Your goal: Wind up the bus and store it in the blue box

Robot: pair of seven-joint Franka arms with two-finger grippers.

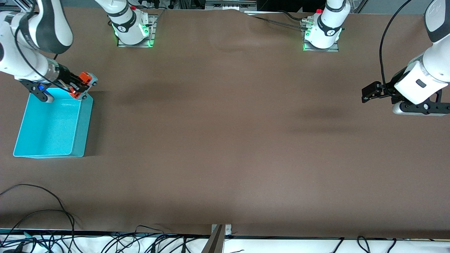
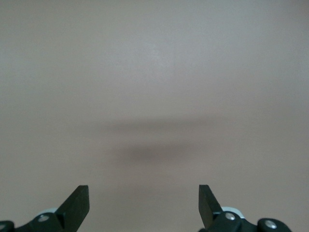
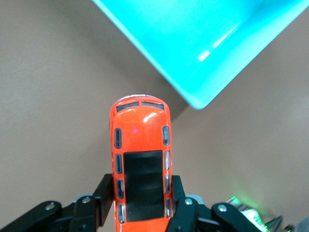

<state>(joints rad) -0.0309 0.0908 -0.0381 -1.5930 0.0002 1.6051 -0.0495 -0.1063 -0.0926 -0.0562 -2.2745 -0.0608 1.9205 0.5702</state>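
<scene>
My right gripper (image 1: 79,88) is shut on the bus (image 1: 84,84), a small toy minibus with an orange roof and a dark roof panel. It holds the bus in the air over the corner of the blue box (image 1: 52,126) that lies nearest the robots' bases. In the right wrist view the bus (image 3: 141,164) sits between the two fingers (image 3: 107,191), with the box corner (image 3: 203,53) just past its nose. My left gripper (image 1: 369,93) is open and empty, up over bare table at the left arm's end. Its wrist view shows both fingertips (image 2: 79,200) wide apart over brown table.
The brown table (image 1: 225,140) stretches wide between the two arms. The blue box holds nothing that I can see. Cables (image 1: 52,218) lie along the table edge nearest the front camera. The arm bases (image 1: 133,31) stand at the top edge.
</scene>
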